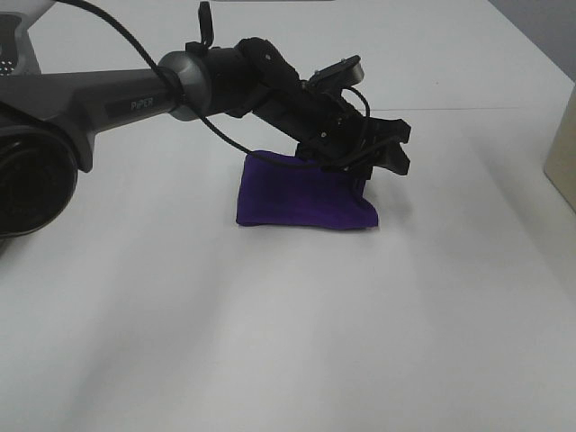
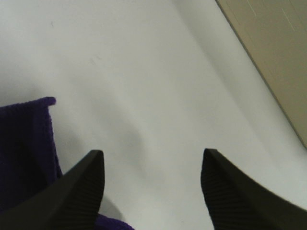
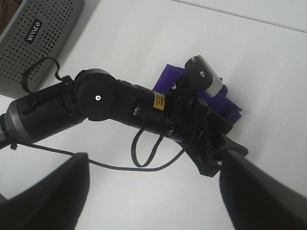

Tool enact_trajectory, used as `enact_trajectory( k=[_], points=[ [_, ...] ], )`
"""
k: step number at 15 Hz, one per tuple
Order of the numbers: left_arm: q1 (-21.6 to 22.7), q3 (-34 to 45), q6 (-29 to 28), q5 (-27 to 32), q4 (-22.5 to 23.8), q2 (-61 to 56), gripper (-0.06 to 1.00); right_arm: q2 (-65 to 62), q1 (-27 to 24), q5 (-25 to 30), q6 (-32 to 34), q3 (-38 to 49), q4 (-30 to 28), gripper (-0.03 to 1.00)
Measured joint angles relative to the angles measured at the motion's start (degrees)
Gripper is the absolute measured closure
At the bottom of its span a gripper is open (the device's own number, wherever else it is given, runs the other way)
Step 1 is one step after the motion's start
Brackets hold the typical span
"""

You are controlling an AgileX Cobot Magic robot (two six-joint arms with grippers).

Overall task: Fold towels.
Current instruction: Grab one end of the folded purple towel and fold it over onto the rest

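A purple towel (image 1: pixel 301 200) lies folded in a small bundle on the white table (image 1: pixel 270 342), near the middle. My left gripper (image 1: pixel 396 148) reaches across from the left and hovers just above the towel's far right edge. Its jaws are open and empty. In the left wrist view the open gripper (image 2: pixel 152 158) frames bare table, with the towel (image 2: pixel 24 143) beside one finger. The right wrist view looks down from high up on the left arm (image 3: pixel 96 103) and the towel (image 3: pixel 168 76). My right gripper (image 3: pixel 156 160) is open and empty there. It is out of the exterior view.
A beige block (image 1: pixel 562 153) stands at the table's right edge and also shows in the left wrist view (image 2: pixel 268 48). A grey perforated box (image 3: pixel 33 33) sits beyond the left arm. The left arm's base (image 1: pixel 27 171) fills the left side.
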Motion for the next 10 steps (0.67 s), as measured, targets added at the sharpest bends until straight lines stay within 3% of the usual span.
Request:
enact_trajectory(
  k=[2,5,6,9,10],
  points=[
    [0.0,-3.61,-1.2,2.75,4.76,0.0,0.39,-0.06,0.0,0.0,0.0,0.0,0.0,0.24],
    [0.0,-7.28,-11.8,8.82,18.16,-0.17,0.39,-0.11,0.0,0.0,0.0,0.0,0.0,0.24],
    [0.0,-7.28,-13.87,10.43,20.23,0.17,0.39,-0.11,0.0,0.0,0.0,0.0,0.0,0.24],
    [-0.06,-7.39,-14.61,11.12,18.05,2.98,0.39,-0.11,0.0,0.0,0.0,0.0,0.0,0.24],
    [-0.11,-7.39,-12.83,9.85,12.49,4.81,0.39,-0.11,0.0,0.0,-0.17,0.0,0.0,0.24]
  ],
)
